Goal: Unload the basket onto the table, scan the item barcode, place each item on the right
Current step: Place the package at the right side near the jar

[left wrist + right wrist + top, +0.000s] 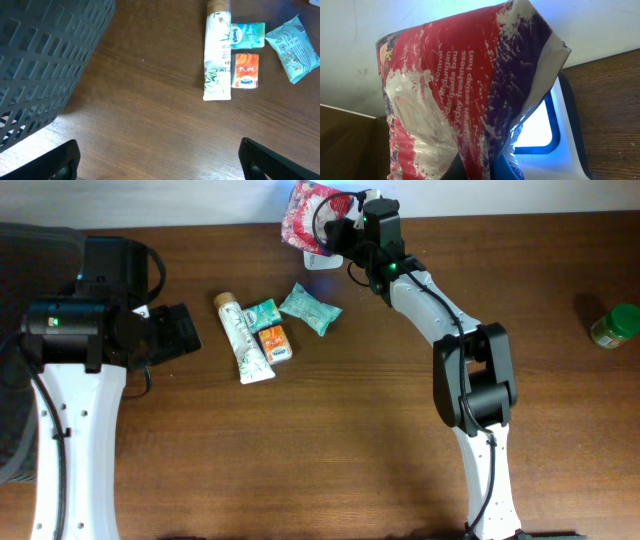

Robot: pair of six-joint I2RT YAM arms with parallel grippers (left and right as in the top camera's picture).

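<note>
Scanning step in hand: the right claw (338, 222), clamped on the red-and-purple pouch (460, 100), holds it just in front of the lit scanner window (536, 125) below its fingers. No barcode shows; the next move likely calls for turning the printed code toward that light. The left claw (160, 167) hangs spread apart, empty.

Red bag (460, 95) hides most of the scanner (555, 135) in right wrist cam. Basket (45, 65) runs off left & top edges in left wrist cam; tube (218, 50) cap cut off at top. Jar (613, 326) label too small to read.
</note>
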